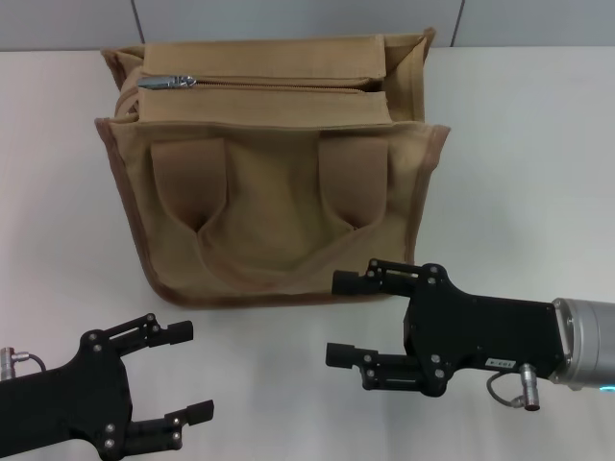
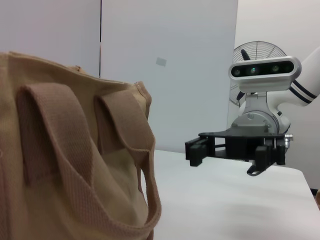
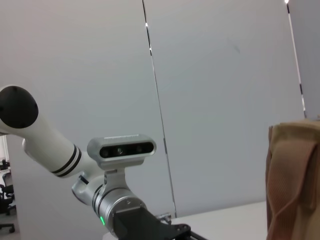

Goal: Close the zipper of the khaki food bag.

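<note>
From the head view, the left pincer [image 1: 178, 376] sits nearest at 7 o'clock, fingers spread, gripping nothing. The right pincer [image 1: 348, 320] at 5 o'clock is likewise spread, just short of the khaki food bag [image 1: 274, 206]. The bag stands at 12 o'clock on the white tabletop [image 1: 519, 173]; its zipper [image 1: 259, 84] has the pull at the left end.

The left wrist view alone shows the bag's strap side, with open tabletop beyond.

The right wrist view catches only a bag edge.

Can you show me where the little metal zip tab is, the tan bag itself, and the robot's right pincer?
small shiny silver zipper pull tab [image 1: 166, 82]: head view, middle of the tab.
boxy tan canvas food bag [image 1: 274, 197]: head view, front panel between the straps.
black right pincer [image 1: 348, 319]: head view, gap midway between its open fingertips.
</note>
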You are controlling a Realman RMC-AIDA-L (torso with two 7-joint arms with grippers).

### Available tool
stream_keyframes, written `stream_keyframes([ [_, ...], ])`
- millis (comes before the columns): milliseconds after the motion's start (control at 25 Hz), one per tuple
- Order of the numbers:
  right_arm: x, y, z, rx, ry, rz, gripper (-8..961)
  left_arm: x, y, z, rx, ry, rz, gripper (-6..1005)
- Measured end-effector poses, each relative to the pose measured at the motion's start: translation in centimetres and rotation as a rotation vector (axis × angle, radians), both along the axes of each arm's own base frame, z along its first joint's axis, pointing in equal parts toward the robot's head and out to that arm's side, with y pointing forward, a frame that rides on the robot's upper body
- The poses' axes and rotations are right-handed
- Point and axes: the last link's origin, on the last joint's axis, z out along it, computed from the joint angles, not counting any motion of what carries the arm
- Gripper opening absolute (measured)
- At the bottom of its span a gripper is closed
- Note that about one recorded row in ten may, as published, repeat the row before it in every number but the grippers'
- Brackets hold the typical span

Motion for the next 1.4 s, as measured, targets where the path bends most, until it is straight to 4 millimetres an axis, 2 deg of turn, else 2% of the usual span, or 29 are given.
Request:
stream_keyframes([
  [360, -0.5, -0.7, 0.5, 0.024, 0.047, 0.072, 711, 0.5, -0.2, 0.5, 0.009, -0.047, -0.011, 812],
  [920, -0.4, -0.6, 0.5, 0.028, 0.043, 0.072, 711, 0.8, 0.0, 1.1, 0.040, -0.085, -0.021, 811],
  [1080, -0.3, -0.6, 0.4, 0.029, 0.037, 0.063, 711, 0.4, 0.5, 2.4, 0.167, -0.132, 0.041, 811],
  [1240, -0.2, -0.5, 0.1, 0.028, 0.024, 0.046, 711, -0.8, 1.2, 5.0, 0.428, -0.240, 0.178, 811],
  [1400, -0.1, -0.5, 0.0, 0.029, 0.020, 0.043, 711, -1.8, 2.6, 6.5, 0.648, -0.350, 0.320, 810],
])
